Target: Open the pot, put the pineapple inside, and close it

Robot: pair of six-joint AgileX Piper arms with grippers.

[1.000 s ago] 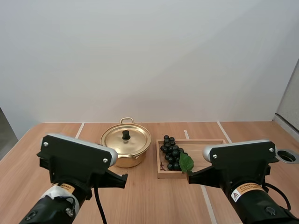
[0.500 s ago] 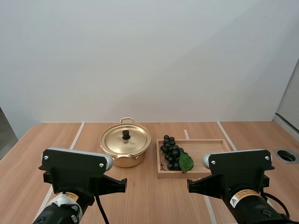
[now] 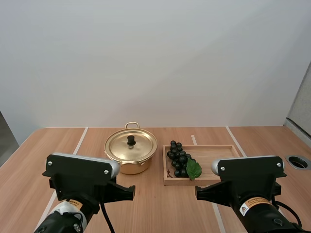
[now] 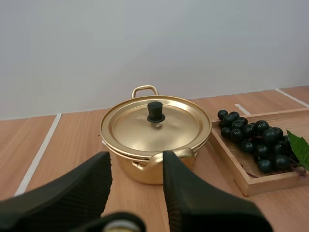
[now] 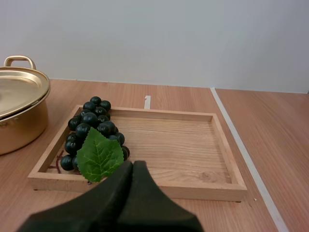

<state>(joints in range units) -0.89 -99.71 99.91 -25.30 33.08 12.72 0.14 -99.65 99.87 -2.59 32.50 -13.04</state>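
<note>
Left end effector [image 4: 136, 162] gaping before lidded pot [image 4: 133, 171]; grapes [image 4: 246, 135] in tray [image 4: 230, 159].

The left arm [image 3: 81, 182] and the right arm [image 3: 250, 180] are low in the high view, side by side, both pointing forward. The left pincer [image 4: 136, 162] has its two fingers apart, ribbed faces turned to each other. The right pincer [image 5: 133, 170] has its fingers pressed together as one dark wedge.
</note>
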